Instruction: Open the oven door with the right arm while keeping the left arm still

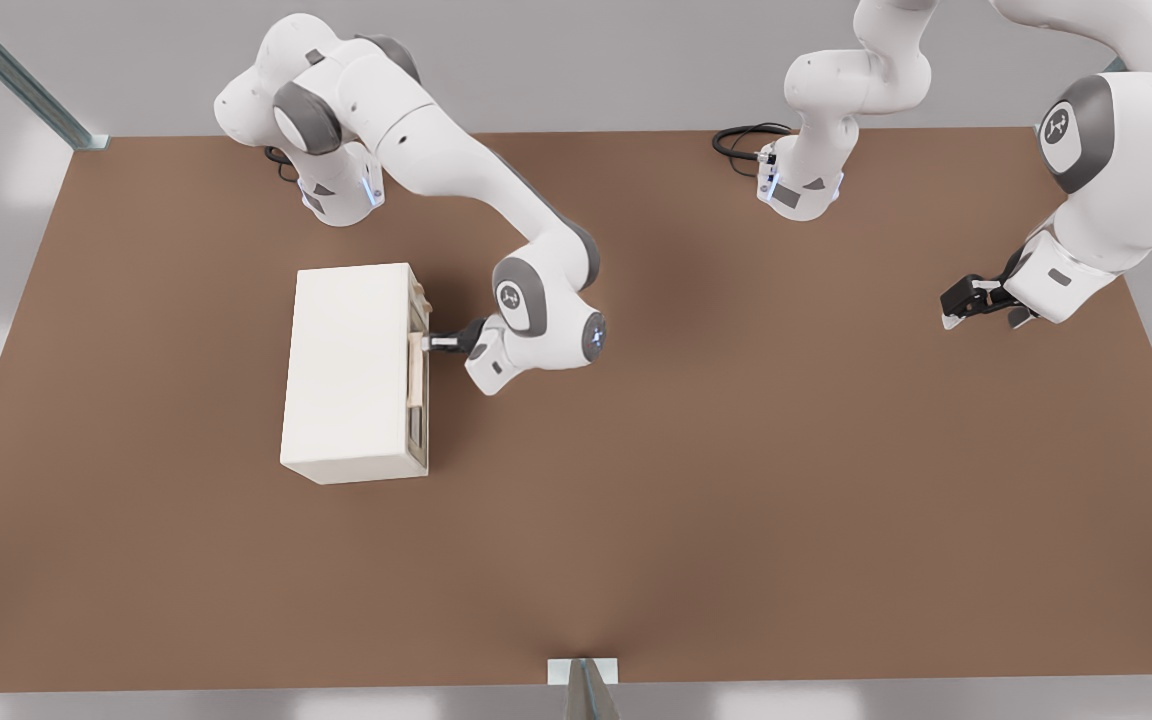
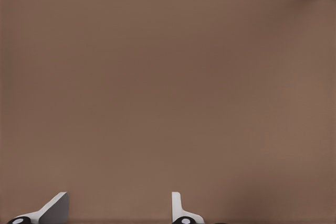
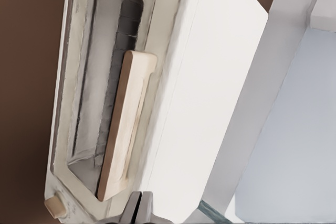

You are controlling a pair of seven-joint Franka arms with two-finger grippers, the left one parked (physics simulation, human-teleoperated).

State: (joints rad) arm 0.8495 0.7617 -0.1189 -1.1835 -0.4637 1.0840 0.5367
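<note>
Robot arm (image 1: pixel 456 180) reaching a small cream oven on a brown table (image 1: pixel 736 450).
Its gripper (image 1: pixel 433 342), fingers pressed together, meets the oven door (image 1: pixel 418 380) at the beige handle (image 3: pixel 123 129).

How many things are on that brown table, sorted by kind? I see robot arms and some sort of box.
Robot arms: 2, the right arm, its hand at the oven door, and the left arm
Cream-white ovens: 1
Black cable coils: 2
Total: 5
</note>
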